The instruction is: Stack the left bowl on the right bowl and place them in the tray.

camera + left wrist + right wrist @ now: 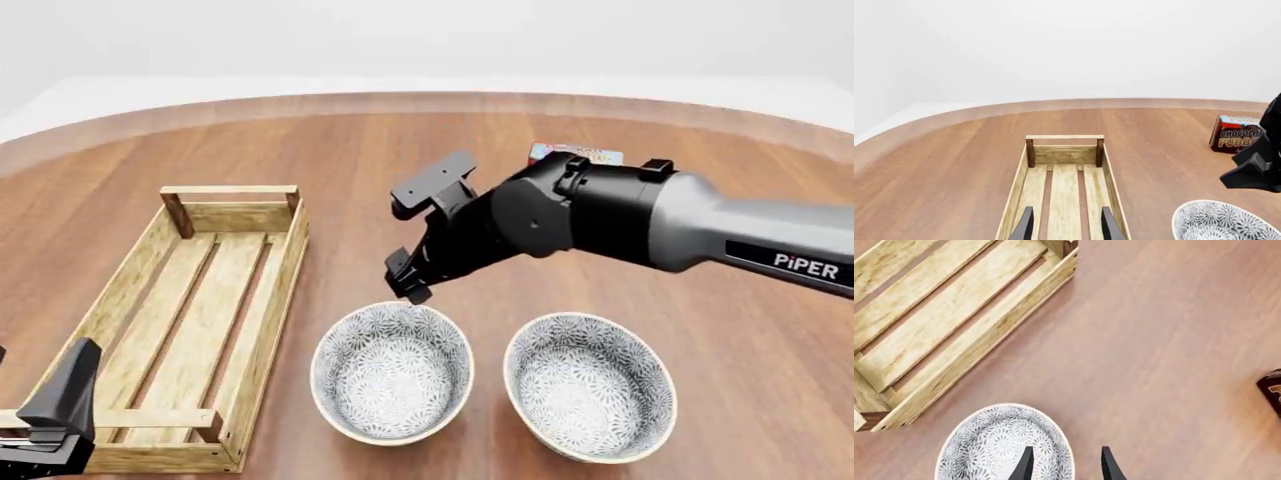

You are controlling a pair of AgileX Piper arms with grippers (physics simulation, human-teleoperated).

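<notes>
The right arm [641,225] is reaching across the surface [400,150], and its fingers [404,282] are hanging spread apart, holding nothing, just above the far rim of the left bowl [391,372]. In the right wrist view one finger is lying over that bowl's inside and the other just outside its rim. The right bowl [589,385] is sitting just beside the left one, on the side away from the tray, both upright and not stacked. The tray [200,320] is lying near the left bowl, on the side away from the right bowl. The left fingers [1064,225] are hovering released over the tray's near end, one finger at each side of the middle slat. A pudding box [1236,133] is standing well apart beyond the right arm.
</notes>
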